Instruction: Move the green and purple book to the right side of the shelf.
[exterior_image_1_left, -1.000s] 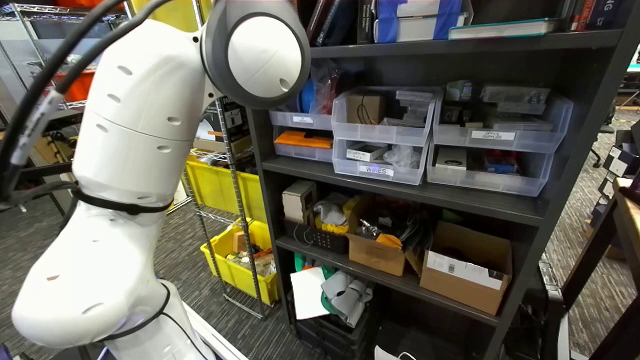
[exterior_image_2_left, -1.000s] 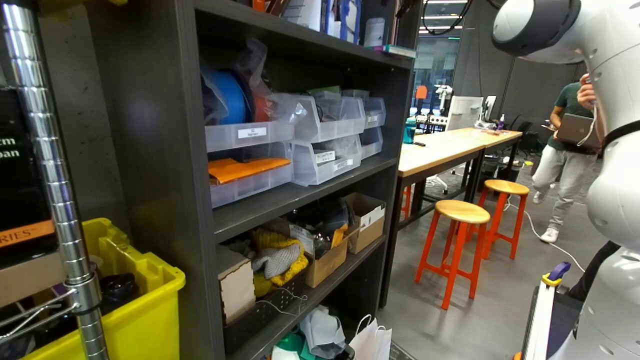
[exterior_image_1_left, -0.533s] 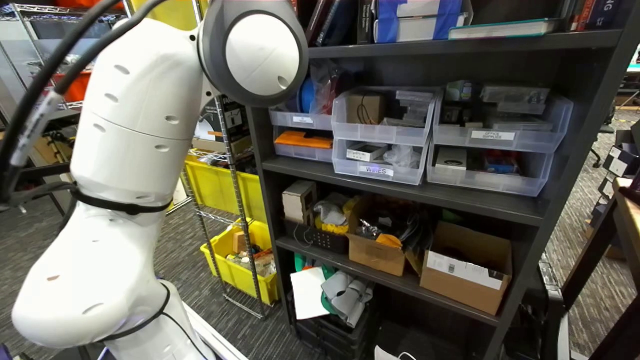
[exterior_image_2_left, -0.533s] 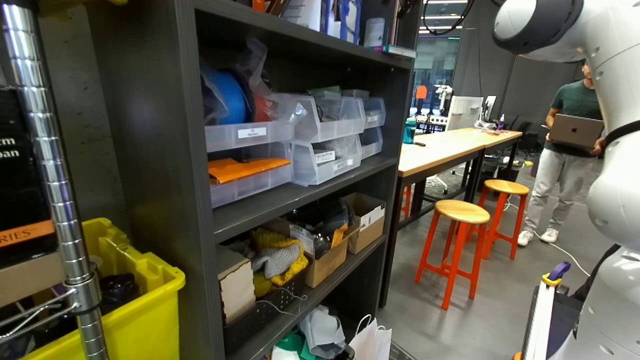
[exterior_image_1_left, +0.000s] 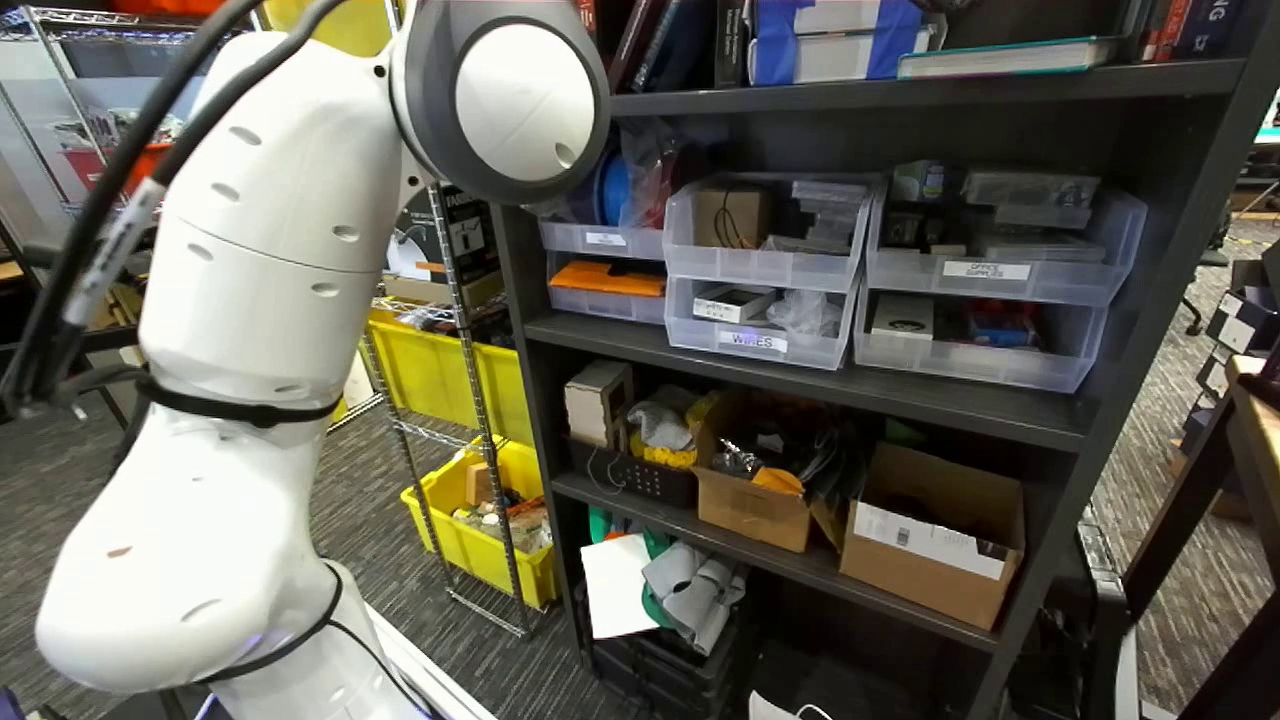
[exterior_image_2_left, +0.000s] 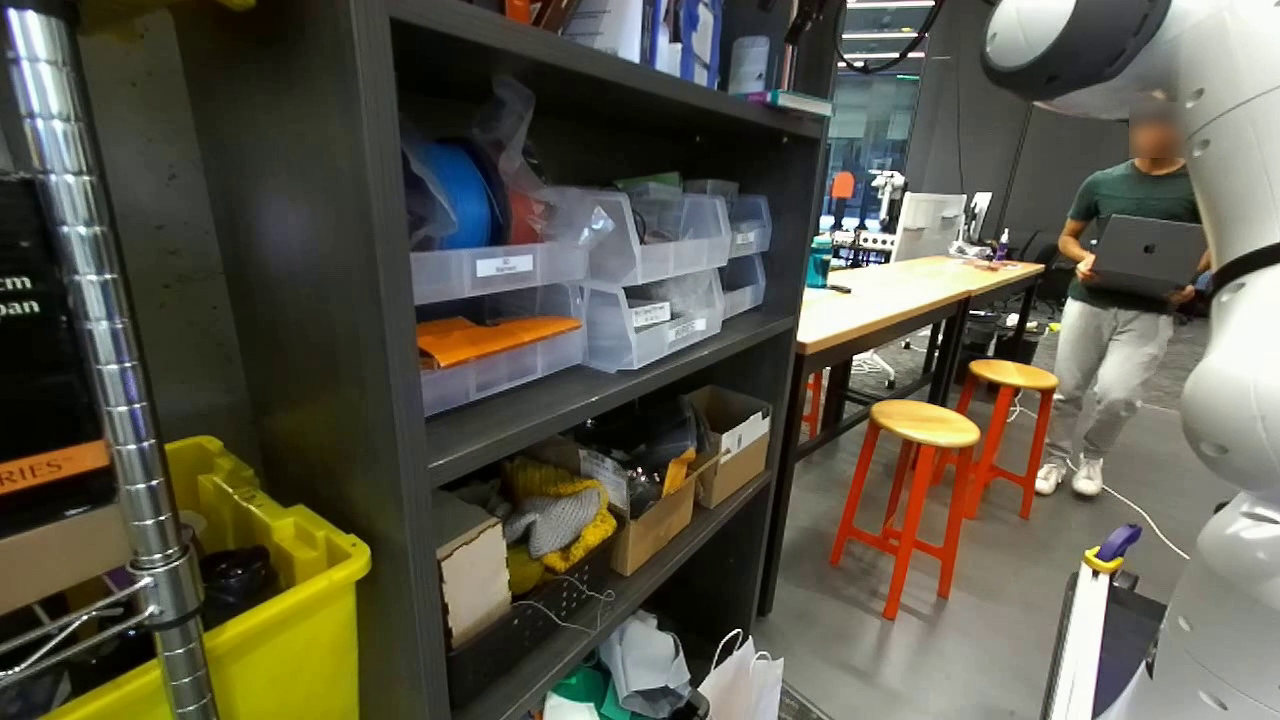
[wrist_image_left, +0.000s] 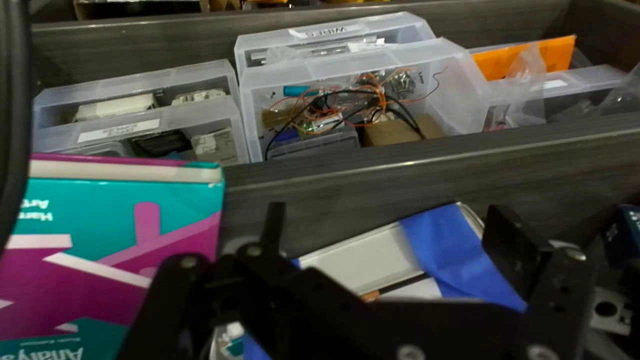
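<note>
1. Shelf (exterior_image_1_left: 960, 405), dark, several boards, on patterned carpet (exterior_image_1_left: 365, 540). Sides below as an exterior view has them.
2. Upper board (exterior_image_1_left: 1000, 88): green and purple book (wrist_image_left: 110, 285) lying flat at the front edge, toward the right end. Upright spines (exterior_image_1_left: 1195, 30) fill the right end; blue-and-white bundle (exterior_image_1_left: 840, 55) sits left of the book.
3. Gripper (wrist_image_left: 387, 215) over that board, fingers spread well apart, bundle showing between them in the wrist view. Contact with it: cannot tell. Book lies outside the fingers.
4. Middle board: clear drawer bins (exterior_image_1_left: 1000, 250), stacked two high. "OFFICE SUPPLIES" at right end, "WIRES" at centre, orange envelope (exterior_image_1_left: 610, 280) in the lower bin at left end.
5. Lower board: cardboard box (exterior_image_1_left: 935, 590) at right end, another (exterior_image_1_left: 750, 505) mid-board, black basket (exterior_image_1_left: 655, 483) toward left end, with yellow and grey cloth.
6. Off the shelf's left side: wire rack (exterior_image_1_left: 467, 350), yellow bins (exterior_image_1_left: 430, 385).
7. Robot arm (exterior_image_1_left: 270, 230) seen in both exterior views.
8. Room: long wood-topped table (exterior_image_2_left: 890, 295); two stools (exterior_image_2_left: 925, 425), orange legs; person (exterior_image_2_left: 1125, 200) in green shirt holding a laptop (exterior_image_2_left: 1145, 255).
</note>
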